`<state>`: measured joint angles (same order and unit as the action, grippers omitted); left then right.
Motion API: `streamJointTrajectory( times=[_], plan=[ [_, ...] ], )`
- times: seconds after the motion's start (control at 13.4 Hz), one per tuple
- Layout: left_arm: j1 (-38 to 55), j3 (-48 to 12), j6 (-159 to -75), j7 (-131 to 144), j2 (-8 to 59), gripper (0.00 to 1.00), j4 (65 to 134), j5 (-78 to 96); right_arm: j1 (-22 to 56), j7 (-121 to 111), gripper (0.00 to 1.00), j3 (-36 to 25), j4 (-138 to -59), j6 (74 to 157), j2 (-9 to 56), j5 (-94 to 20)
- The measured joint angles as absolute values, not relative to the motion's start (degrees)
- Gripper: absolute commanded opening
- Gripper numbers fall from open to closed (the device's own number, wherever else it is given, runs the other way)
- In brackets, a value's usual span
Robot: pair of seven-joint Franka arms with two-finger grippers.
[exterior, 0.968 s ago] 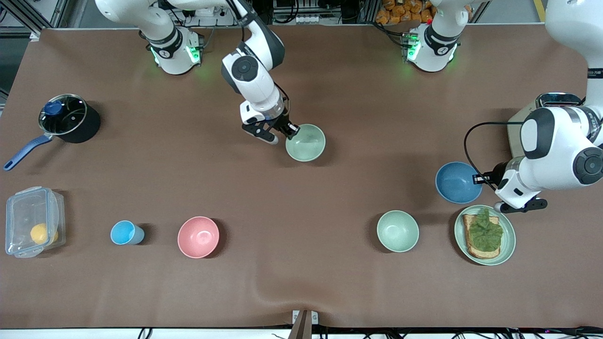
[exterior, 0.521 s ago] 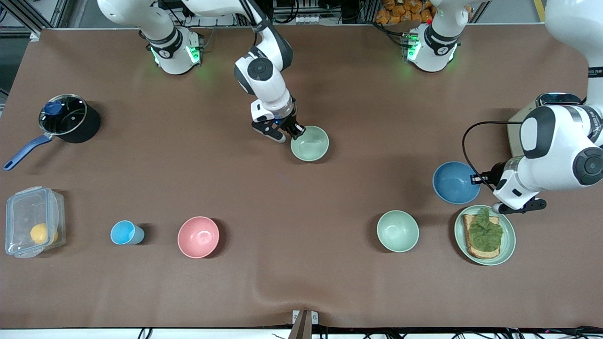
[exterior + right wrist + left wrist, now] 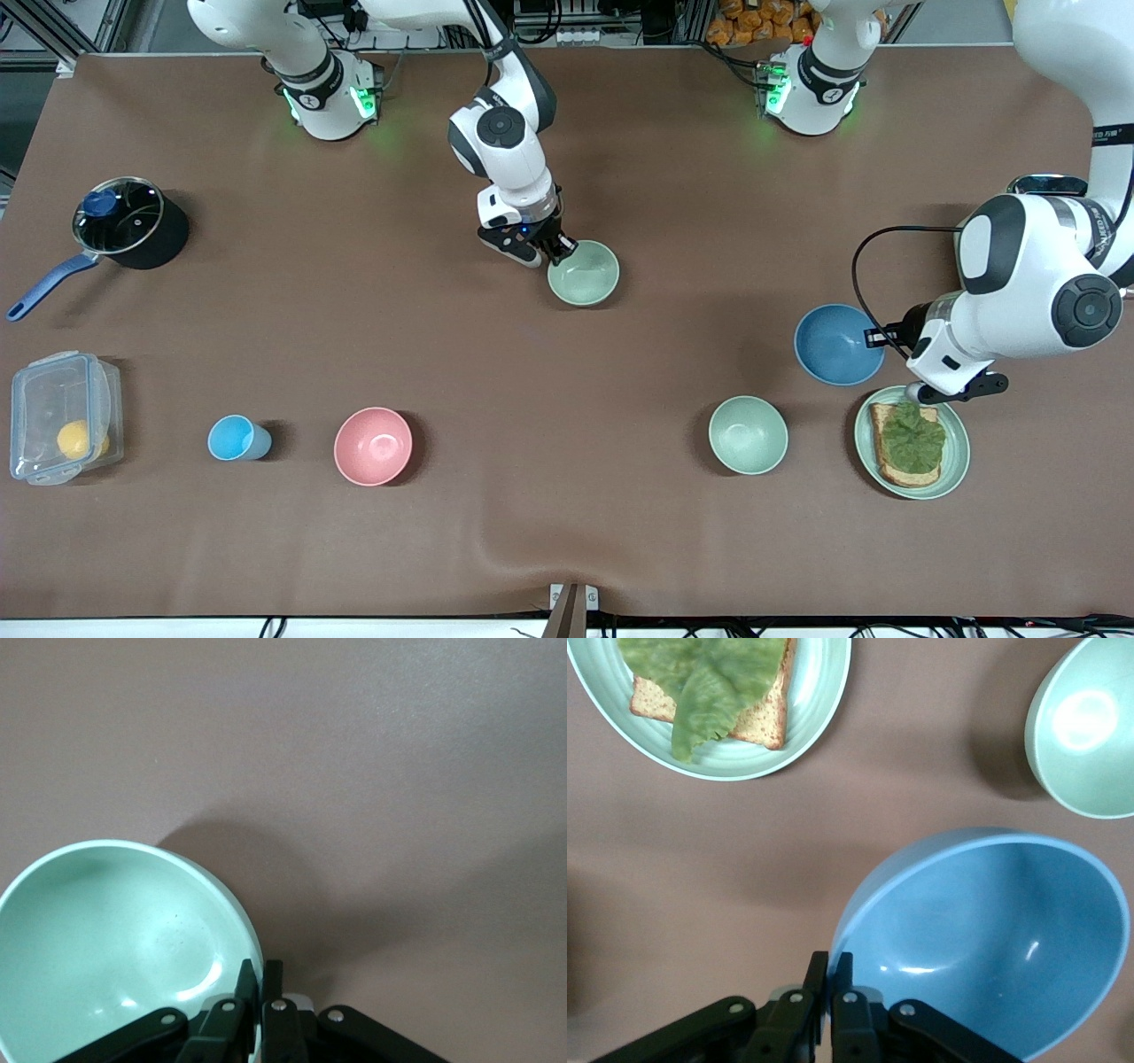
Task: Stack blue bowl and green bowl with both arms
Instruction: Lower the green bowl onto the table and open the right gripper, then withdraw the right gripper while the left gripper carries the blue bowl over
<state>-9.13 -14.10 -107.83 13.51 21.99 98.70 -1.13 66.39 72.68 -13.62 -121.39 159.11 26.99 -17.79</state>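
Observation:
My left gripper (image 3: 875, 337) is shut on the rim of the blue bowl (image 3: 831, 345) and holds it tilted well above the table, close to the toast plate. In the left wrist view its fingers (image 3: 831, 961) pinch the blue bowl's (image 3: 992, 939) edge. My right gripper (image 3: 560, 252) is shut on the rim of the sage green bowl (image 3: 583, 273) and holds it a little above the middle of the table. In the right wrist view its fingers (image 3: 260, 973) clamp the green bowl's (image 3: 115, 948) rim, and a shadow lies under the bowl.
A paler mint bowl (image 3: 748, 434) and a green plate (image 3: 955, 461) with toast and lettuce sit nearer the front camera, toward the left arm's end. A pink bowl (image 3: 373, 446), a light-blue cup (image 3: 235, 438), a clear box (image 3: 62, 416) and a lidded pot (image 3: 124, 221) stand toward the right arm's end.
My left gripper has carried the blue bowl toward the right arm's end. My right gripper has carried the green bowl a short way toward the left arm's end.

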Motion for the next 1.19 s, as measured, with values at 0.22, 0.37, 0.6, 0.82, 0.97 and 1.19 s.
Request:
streamJointTrajectory(
  times=[0.22, 0.37, 0.6, 0.82, 0.97, 1.19],
  plan=[
    [-9.2, -14.1, -107.5, 13.5, 21.5, 0.0, 98.6, -1.1, 66.4, 72.8, 0.88, -13.7, -121.1, 159.1, 27.0, -17.8],
    [-9.2, -14.3, -106.8, 13.5, 21.1, 0.0, 98.6, -1.0, 66.4, 72.9, 1.0, -13.9, -120.8, 159.1, 27.0, -17.8],
    [-9.3, -14.6, -104.9, 13.5, 20.1, 0.0, 98.2, -0.3, 66.4, 73.0, 1.0, -14.2, -119.9, 159.0, 27.0, -17.8],
    [-9.3, -14.7, -103.3, 13.5, 19.4, 0.0, 98.1, 0.7, 66.0, 73.6, 1.0, -14.5, -119.4, 158.9, 27.0, -18.0],
    [-9.3, -14.8, -103.2, 13.5, 19.2, 0.0, 98.0, 1.7, 65.2, 76.0, 1.0, -14.7, -119.2, 158.7, 27.0, -18.1],
    [-9.3, -15.8, -103.1, 13.7, 19.1, 0.0, 97.9, 3.2, 62.9, 80.0, 1.0, -14.9, -117.9, 156.4, 27.0, -18.1]
  ],
)
